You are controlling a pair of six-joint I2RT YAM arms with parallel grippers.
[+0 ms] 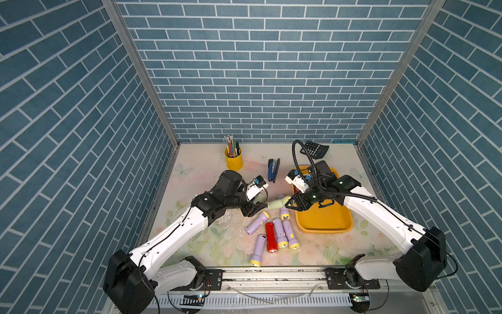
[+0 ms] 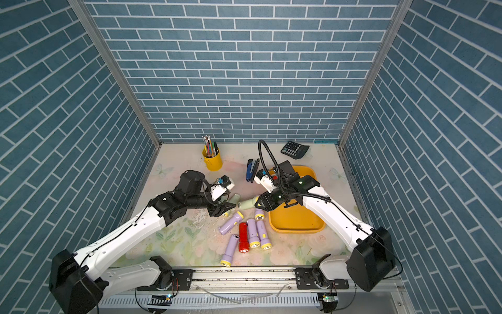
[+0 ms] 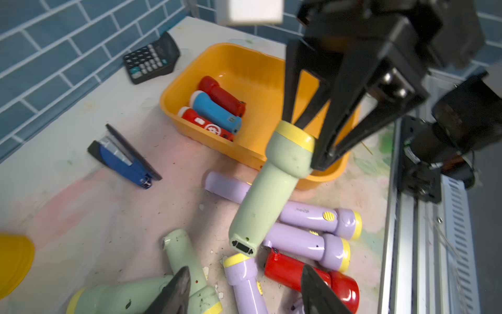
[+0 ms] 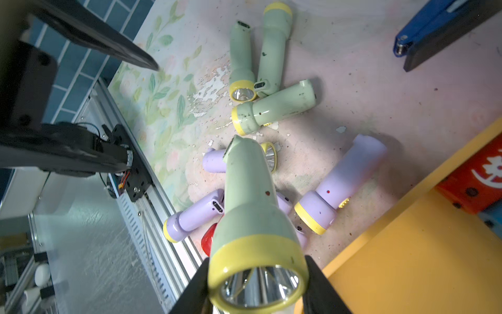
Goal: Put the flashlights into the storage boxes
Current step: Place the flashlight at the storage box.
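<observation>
The right gripper [image 1: 292,203] was clenched on the yellow-ringed head of a pale green flashlight [image 1: 277,204]. It hung in the air just left of the orange tray [image 1: 323,229], with its tail pointing toward the left gripper [image 1: 255,210]. That gripper's jaws stood apart with nothing between them, close to the tail.

Beneath them we saw a pale floral table cover [image 1: 206,244], flaked and chipped toward its middle. Blue brick-patterned walls [image 1: 258,68] closed it in on three sides, and a metal rail [image 1: 271,274] ran along the near edge. Several lilac flashlights [image 1: 279,236] and a loose red flashlight [image 1: 271,240] lay near the centre. At the far side stood a yellow pen cup [image 1: 233,160], a blue stapler [image 1: 273,170] and a black calculator [image 1: 315,149].

Only the left wrist view showed us the tray's contents plainly: two red flashlights [image 3: 221,95] and a blue flashlight [image 3: 214,111] side by side at one end. The right wrist view gave us three more green flashlights [image 4: 274,108] on the table, which the left arm mostly hid from above.
</observation>
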